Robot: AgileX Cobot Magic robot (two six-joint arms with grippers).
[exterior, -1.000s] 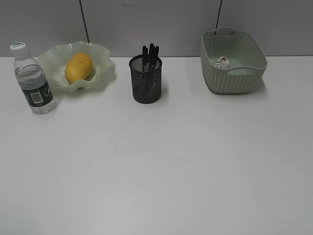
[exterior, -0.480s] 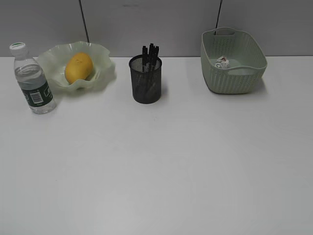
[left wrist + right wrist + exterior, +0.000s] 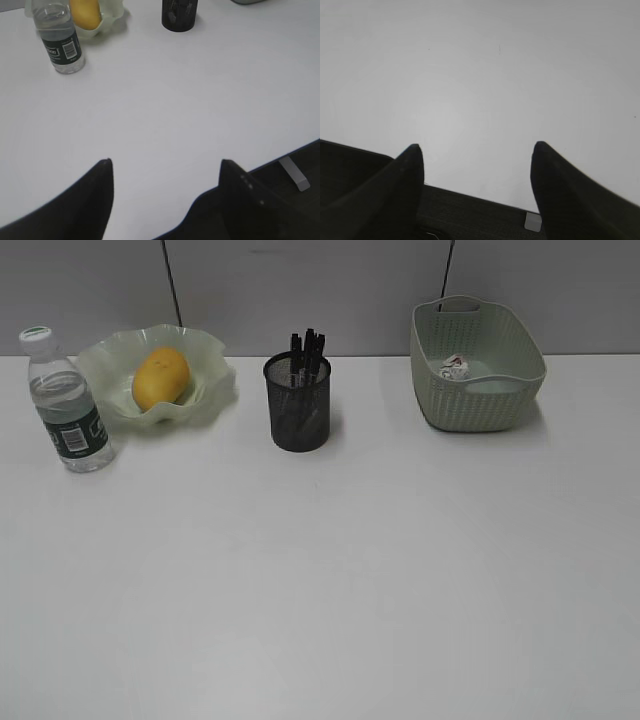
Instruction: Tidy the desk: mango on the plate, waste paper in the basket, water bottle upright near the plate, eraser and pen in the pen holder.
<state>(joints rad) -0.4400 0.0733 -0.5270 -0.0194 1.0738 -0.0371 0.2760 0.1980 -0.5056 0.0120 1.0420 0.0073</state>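
Observation:
The yellow-orange mango [image 3: 161, 378] lies in the wavy-rimmed green plate [image 3: 213, 360] at the back left of the white desk [image 3: 330, 570]. Just left of the plate the water bottle [image 3: 67, 405] stands upright. The black mesh pen holder [image 3: 298, 403] at the back middle has dark pens [image 3: 307, 346] sticking out; the eraser is hidden. The waste paper [image 3: 455, 367] lies inside the green basket [image 3: 480, 400] at the back right. Both grippers are out of the exterior view. My left gripper [image 3: 165, 162] and right gripper [image 3: 476, 147] hang open and empty over the desk's near edge.
A grey partition wall stands behind the desk. The left wrist view shows the bottle [image 3: 59, 37], mango [image 3: 85, 13] and pen holder [image 3: 179, 15] far ahead. The right wrist view shows bare desk [image 3: 485, 75] and dark floor below its edge.

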